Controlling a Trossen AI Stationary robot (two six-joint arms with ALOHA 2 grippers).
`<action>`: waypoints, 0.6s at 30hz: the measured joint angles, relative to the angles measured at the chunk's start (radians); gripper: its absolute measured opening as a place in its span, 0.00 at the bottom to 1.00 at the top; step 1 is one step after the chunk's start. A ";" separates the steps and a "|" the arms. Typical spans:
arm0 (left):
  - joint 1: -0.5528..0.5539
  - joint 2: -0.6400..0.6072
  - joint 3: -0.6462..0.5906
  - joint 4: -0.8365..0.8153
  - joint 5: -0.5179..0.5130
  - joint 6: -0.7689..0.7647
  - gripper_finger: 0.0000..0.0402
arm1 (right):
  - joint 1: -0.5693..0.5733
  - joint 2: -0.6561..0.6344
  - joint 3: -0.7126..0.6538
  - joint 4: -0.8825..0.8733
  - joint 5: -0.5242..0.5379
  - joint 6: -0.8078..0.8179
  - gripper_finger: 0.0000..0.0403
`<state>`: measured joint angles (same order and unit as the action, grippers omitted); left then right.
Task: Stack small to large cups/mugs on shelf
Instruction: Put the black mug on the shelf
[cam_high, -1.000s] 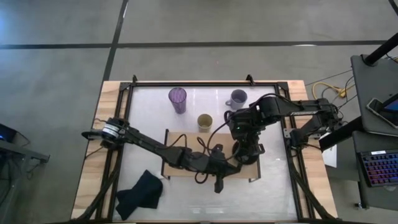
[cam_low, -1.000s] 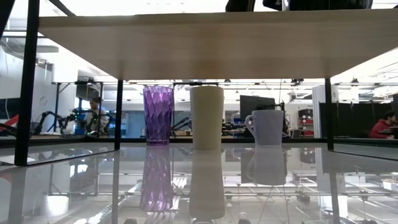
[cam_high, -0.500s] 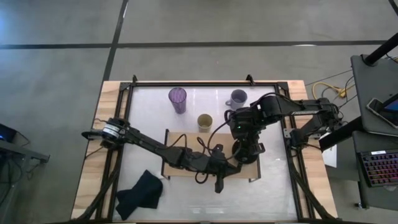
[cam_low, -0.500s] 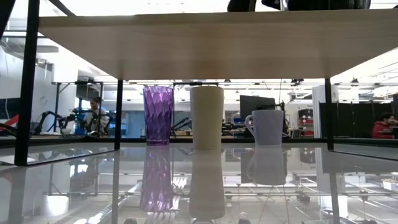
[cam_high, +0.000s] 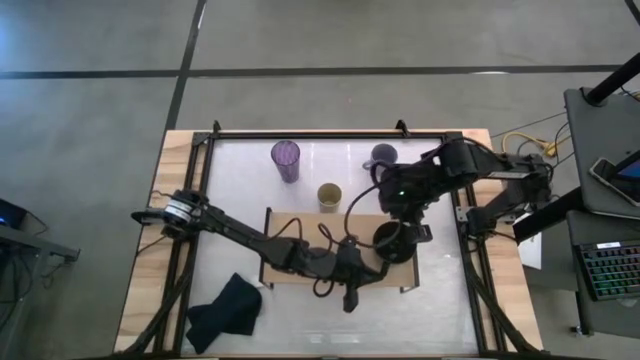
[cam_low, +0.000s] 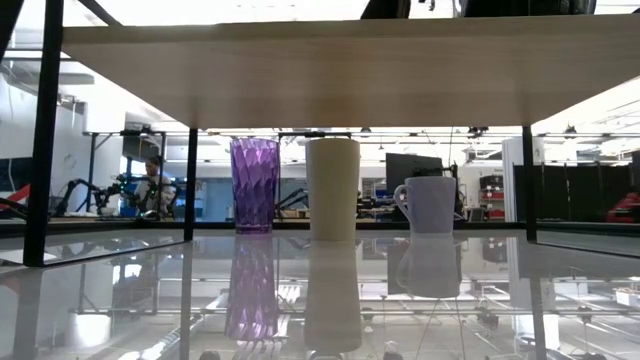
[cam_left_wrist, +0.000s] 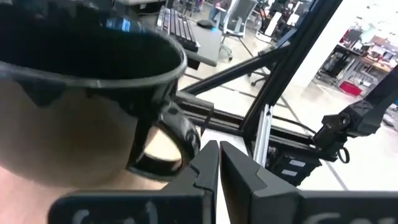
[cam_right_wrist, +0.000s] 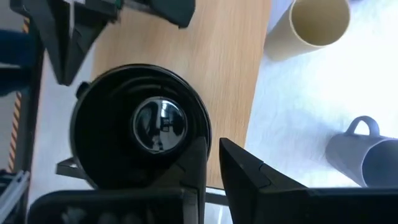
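Observation:
The wide black mug stands upright on the right end of the wooden shelf, its handle toward the near left. My right gripper hovers above the mug's far right rim, fingers slightly apart and empty. My left gripper is shut, low by the mug's near side. The purple tumbler, yellow cup and lavender mug stand on the tabletop beyond the shelf, and show under the board in the low view. My left gripper's shut fingertips lie level, pointing toward the table's right, right beside the black mug's handle. I cannot tell whether they touch it.
A dark cloth lies at the table's near left. The shelf's left half is bare wood. The lavender mug is partly under my right arm. Black frame rails run along the table's edges.
My right gripper has risen off the black mug, leaving the mug standing on the shelf with its opening uncovered. The mug has not moved.

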<state>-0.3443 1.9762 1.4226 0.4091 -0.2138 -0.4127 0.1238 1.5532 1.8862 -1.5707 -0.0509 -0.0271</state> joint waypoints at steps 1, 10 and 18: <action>-0.001 0.000 -0.004 -0.001 0.000 0.000 0.00 | 0.000 -0.007 0.004 0.000 0.000 0.008 0.10; -0.004 -0.013 -0.020 -0.001 -0.043 0.008 0.00 | 0.003 -0.042 -0.005 0.000 0.000 0.079 0.10; -0.004 -0.026 -0.026 -0.070 -0.071 0.002 0.00 | 0.003 -0.041 -0.010 0.000 0.000 0.079 0.10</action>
<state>-0.3481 1.9499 1.3969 0.3393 -0.2852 -0.4107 0.1265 1.5117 1.8762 -1.5711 -0.0509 0.0521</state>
